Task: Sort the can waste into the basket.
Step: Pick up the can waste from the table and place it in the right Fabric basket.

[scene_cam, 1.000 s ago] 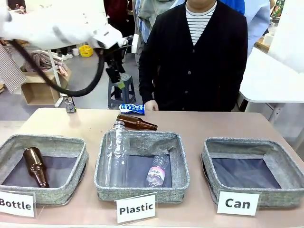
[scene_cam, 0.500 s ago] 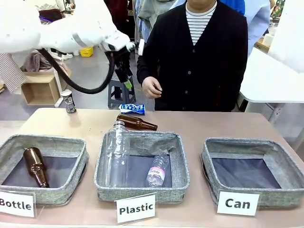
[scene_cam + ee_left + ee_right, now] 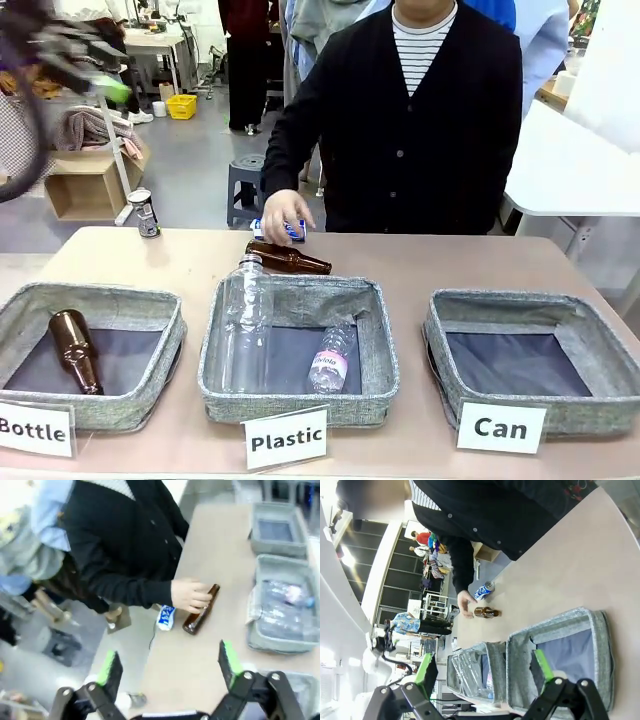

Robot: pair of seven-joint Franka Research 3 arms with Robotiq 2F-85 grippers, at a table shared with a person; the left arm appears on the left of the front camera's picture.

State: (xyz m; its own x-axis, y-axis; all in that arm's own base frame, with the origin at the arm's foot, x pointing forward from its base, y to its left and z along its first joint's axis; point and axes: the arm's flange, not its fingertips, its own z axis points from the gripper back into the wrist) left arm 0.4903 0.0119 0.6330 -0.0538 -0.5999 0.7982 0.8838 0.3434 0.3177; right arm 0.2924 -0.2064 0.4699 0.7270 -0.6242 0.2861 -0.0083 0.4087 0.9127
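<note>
Left gripper [image 3: 169, 662] and right gripper [image 3: 485, 666] gaped wide, holding nothing; a person's hand [image 3: 284, 214] rested by the blue can [image 3: 166, 617].

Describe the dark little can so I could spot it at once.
Find the grey basket signed Bottle on the left of the table. Beyond it, near the far edge, a small can stands alone. It is dark and silvery, unlike the blue can by the person's hand.

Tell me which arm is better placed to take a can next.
Left: the dark can stands far left on the table. The right gripper, jaws open, hangs to the side of the Can basket.
</note>
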